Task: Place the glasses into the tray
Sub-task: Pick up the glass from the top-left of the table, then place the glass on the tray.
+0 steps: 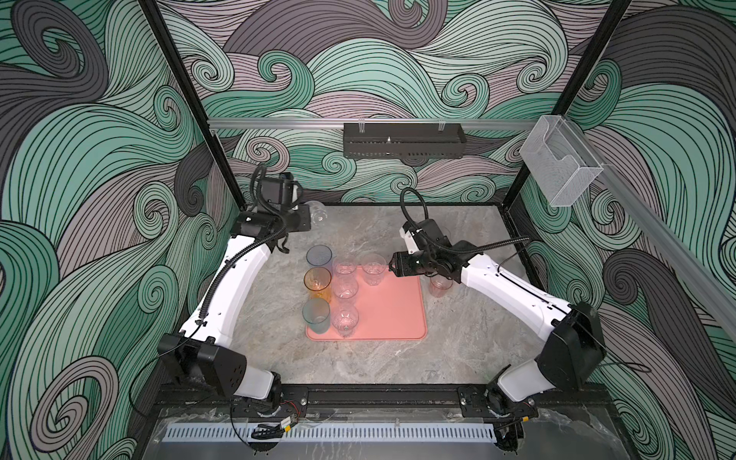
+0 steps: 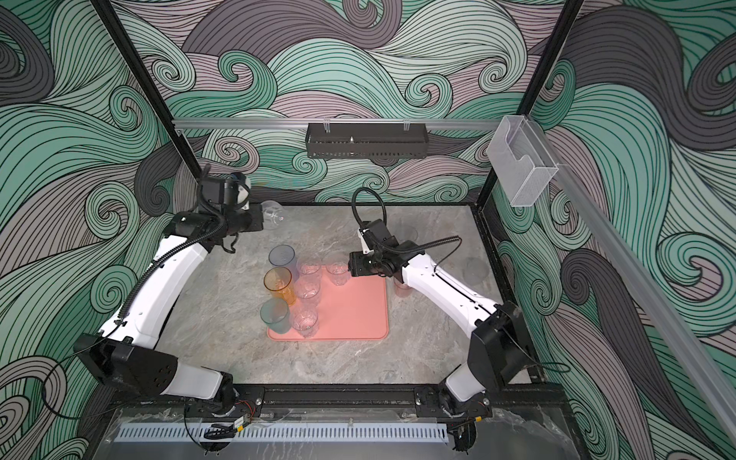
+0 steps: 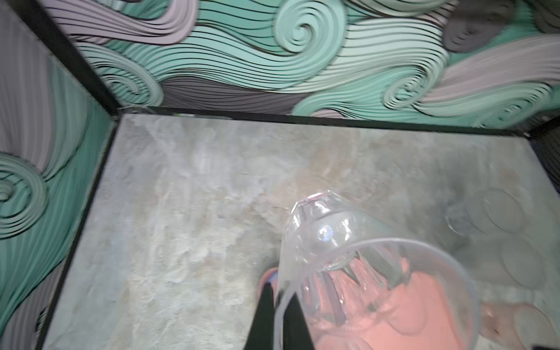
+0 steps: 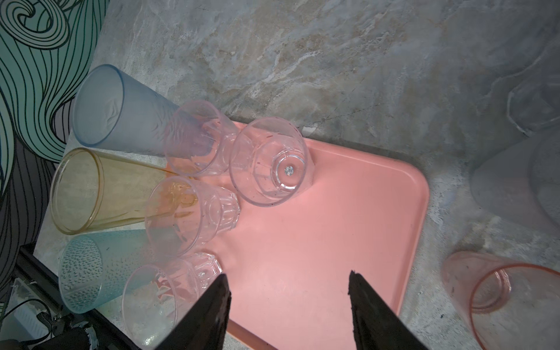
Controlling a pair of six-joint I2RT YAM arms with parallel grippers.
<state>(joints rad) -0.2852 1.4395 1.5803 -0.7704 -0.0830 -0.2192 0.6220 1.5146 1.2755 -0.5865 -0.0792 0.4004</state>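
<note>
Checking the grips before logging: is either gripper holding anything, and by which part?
The left gripper holds a clear faceted plastic goblet by its rim, one finger inside, one outside. The right gripper is open and empty above the salmon-pink tray.

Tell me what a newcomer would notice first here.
First, the salmon-pink tray at the table's middle, with a blue-grey tumbler, orange tumbler and teal tumbler lined along its left edge beside clear glasses. The left pincer is shut on a clear glass near the far left corner, while the right pincer hangs open above the tray.
</note>
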